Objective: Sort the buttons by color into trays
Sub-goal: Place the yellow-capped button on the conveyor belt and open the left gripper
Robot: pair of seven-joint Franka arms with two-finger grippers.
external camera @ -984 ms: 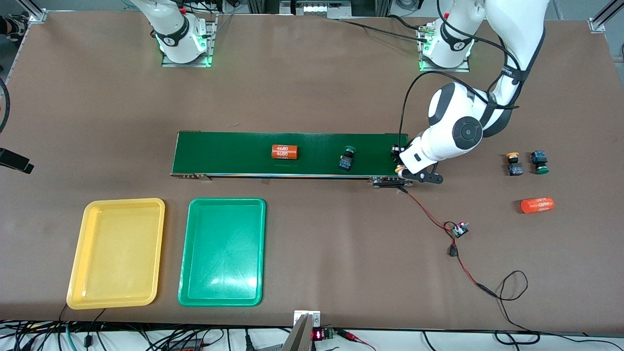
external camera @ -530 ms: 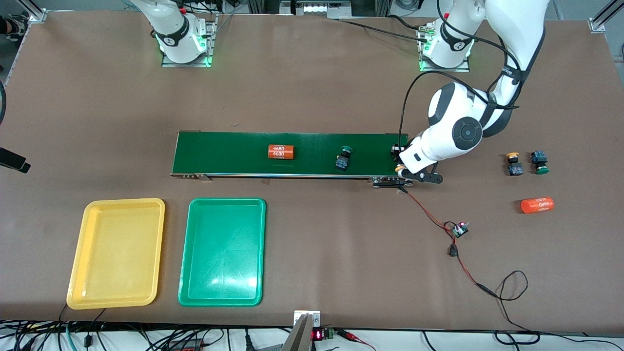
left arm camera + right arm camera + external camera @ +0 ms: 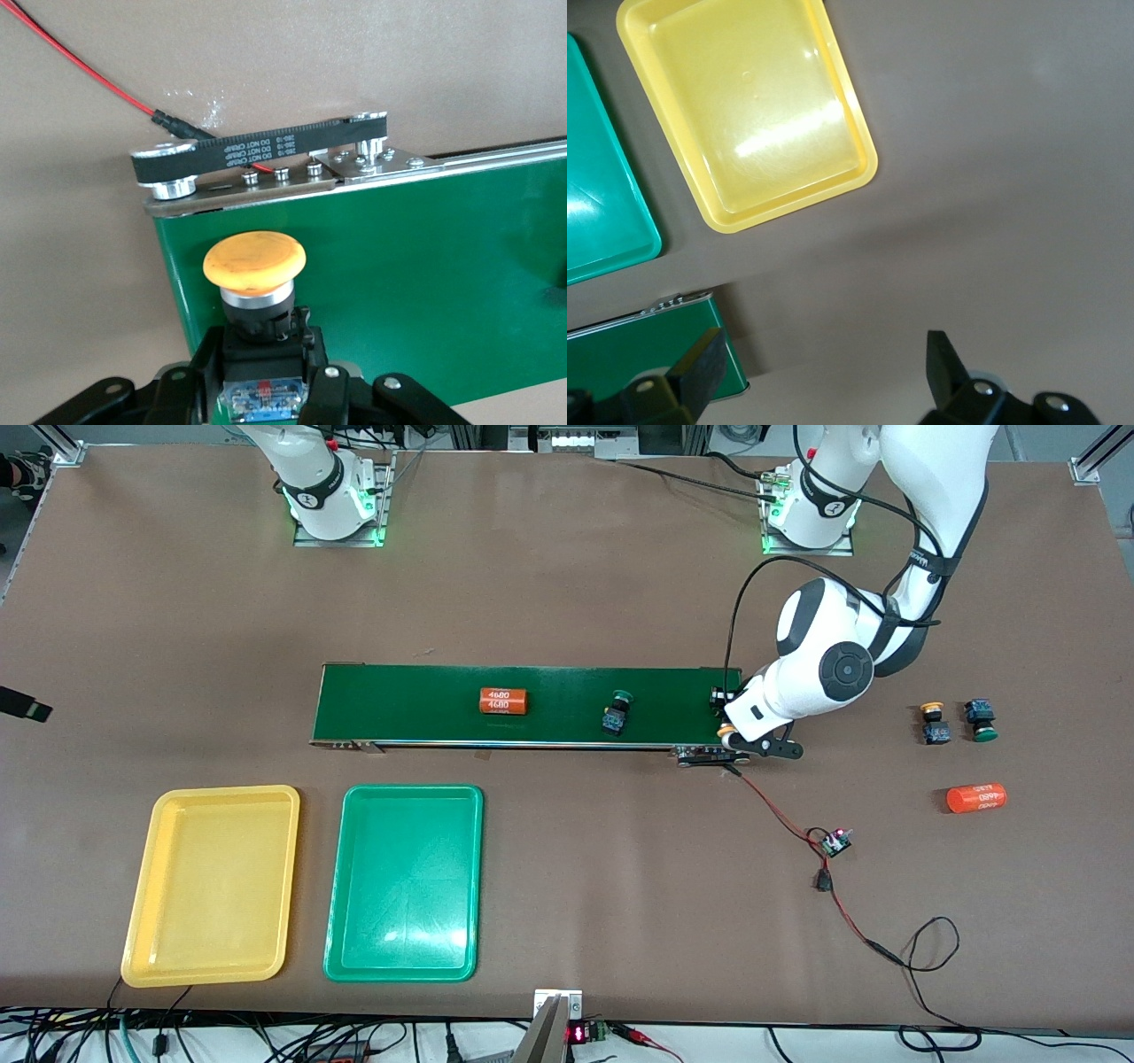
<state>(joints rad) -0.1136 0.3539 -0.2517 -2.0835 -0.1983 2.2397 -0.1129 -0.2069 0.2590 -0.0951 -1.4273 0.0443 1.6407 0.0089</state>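
Front view is showing the left tool point(image 3: 728, 733) at the conveyor belt point(image 3: 416, 704), over the belt's end toward the left arm's end of the worktop point(image 3: 567, 558). Left wrist view is showing this tool closed on the body of a yellow-capped button point(image 3: 255, 262), which is being held on its side over the green belt surface, close to the toothed drive belt point(image 3: 266, 149) at the corner. The left tool is staying almost where it was one second ago.

On the belt, the green-capped button point(image 3: 615, 713) and the orange cylinder printed "4680" point(image 3: 503, 701) are lying a little closer to the right arm's end than before, so the belt is carrying them along. A second yellow-capped button point(image 3: 932, 724) and a second green-capped button point(image 3: 979, 720) are sitting side by side on the worktop near the left arm's end, unchanged, with another orange cylinder point(image 3: 976, 797) nearer to the front camera than they are.

The yellow tray point(image 3: 146, 921) and the green tray point(image 3: 341, 948) are lying next to each other, both nearer to the front camera than the belt, and both are holding nothing.

Right wrist view is showing the right tool point(image 3: 824, 372) with fingers spread wide, hanging high over the worktop beside the yellow tray; this arm is moving.
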